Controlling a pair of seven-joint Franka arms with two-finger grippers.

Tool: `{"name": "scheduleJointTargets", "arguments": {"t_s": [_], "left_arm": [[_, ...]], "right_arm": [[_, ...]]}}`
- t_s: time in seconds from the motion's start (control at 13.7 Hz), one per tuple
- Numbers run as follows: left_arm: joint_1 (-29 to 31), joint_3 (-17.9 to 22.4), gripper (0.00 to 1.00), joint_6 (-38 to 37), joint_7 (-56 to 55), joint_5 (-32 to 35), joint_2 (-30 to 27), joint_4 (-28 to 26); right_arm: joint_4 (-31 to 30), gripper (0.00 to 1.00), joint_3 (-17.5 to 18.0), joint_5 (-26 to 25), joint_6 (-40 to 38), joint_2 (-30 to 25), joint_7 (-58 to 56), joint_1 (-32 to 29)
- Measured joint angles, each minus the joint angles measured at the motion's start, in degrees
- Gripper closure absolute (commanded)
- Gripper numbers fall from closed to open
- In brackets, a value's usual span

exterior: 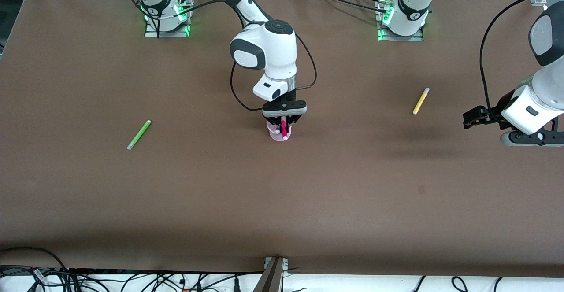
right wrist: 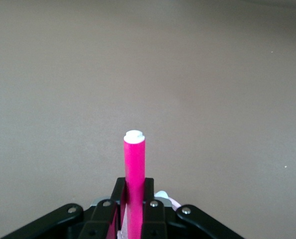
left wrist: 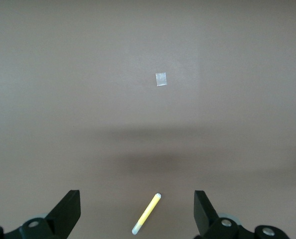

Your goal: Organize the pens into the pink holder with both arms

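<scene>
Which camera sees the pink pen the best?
The right wrist view: the magenta-pink pen fills the middle, clamped in the right end effector. The front view shows it small, over the pink holder. The left wrist view misses it.

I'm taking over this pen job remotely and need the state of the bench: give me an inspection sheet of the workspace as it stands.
Surface: brown table, with a small pale patch.
Job's things: pink holder mid-table; magenta pen held over it; another pale-capped pen seems to stand inside, colour not clear; green pen lying toward the right arm's end; yellow pen lying toward the left arm's end.
Clutter: nothing seen.
Grippers: right gripper shut on the magenta pen above the holder; left gripper open, over the table near the yellow pen.
Cables: black cables between the arm bases; loose leads at the table's near edge.
Surroundings: metal frame rails.
</scene>
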Motion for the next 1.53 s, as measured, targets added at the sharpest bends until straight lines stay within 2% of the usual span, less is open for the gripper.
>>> {"name": "scheduleJointTargets", "arguments": {"t_s": [0.29, 0.36, 0.44, 0.51, 0.58, 0.66, 0.73, 1.09, 1.24, 1.31, 1.53], "left_arm": [[0.0, 0.0, 0.0, 0.3, 0.1, 0.0, 0.0, -0.2], [0.0, 0.0, 0.0, 0.4, 0.1, 0.0, 0.0, -0.2], [0.0, 0.0, 0.0, 0.4, 0.1, 0.0, 0.0, -0.2], [0.0, 0.0, 0.0, 0.5, 0.1, 0.0, 0.0, -0.3], [0.0, 0.0, 0.0, 0.9, 0.1, 0.0, 0.0, -0.4], [0.0, 0.0, 0.0, 1.1, 0.1, 0.0, 0.0, -0.5], [0.0, 0.0, 0.0, 1.2, 0.1, 0.0, 0.0, -0.6], [0.0, -0.2, 0.0, 1.3, 0.1, 0.0, 0.0, -0.6], [0.0, -0.2, 0.0, 1.4, 0.1, 0.0, 0.1, -0.7], [0.0, -0.2, 0.0, 1.4, 0.1, -0.1, 0.0, -0.7], [0.0, -0.3, 0.0, 1.6, 0.1, -2.1, 0.0, -0.7]], "right_arm": [[0.0, 1.0, -1.2, -2.5, 0.0, 1.3, 3.0, 1.3], [0.0, 0.96, -1.6, -2.8, 0.0, 1.7, 3.3, 1.4], [0.1, 0.77, -1.8, -2.8, 0.0, 1.7, 3.4, 1.5], [0.1, 0.44, -1.9, -2.8, 0.0, 1.7, 3.4, 1.5], [0.1, 0.22, -1.9, -2.8, 0.0, 1.7, 3.4, 1.5], [0.2, 0.06, -1.9, -2.8, 0.0, 1.7, 3.4, 1.5], [0.4, 0.01, -1.9, -2.8, 0.0, 1.7, 3.4, 1.5], [1.5, 0.01, -2.1, -2.8, -0.5, 0.6, 3.4, 1.5], [2.2, 0.01, -2.7, -1.8, -3.3, -1.3, 2.5, 1.3], [2.9, 0.01, -3.0, 0.8, -5.8, -2.7, -0.2, 0.9], [6.2, 0.0, -4.0, 13.3, -14.8, -6.9, -14.5, -1.4]]}}
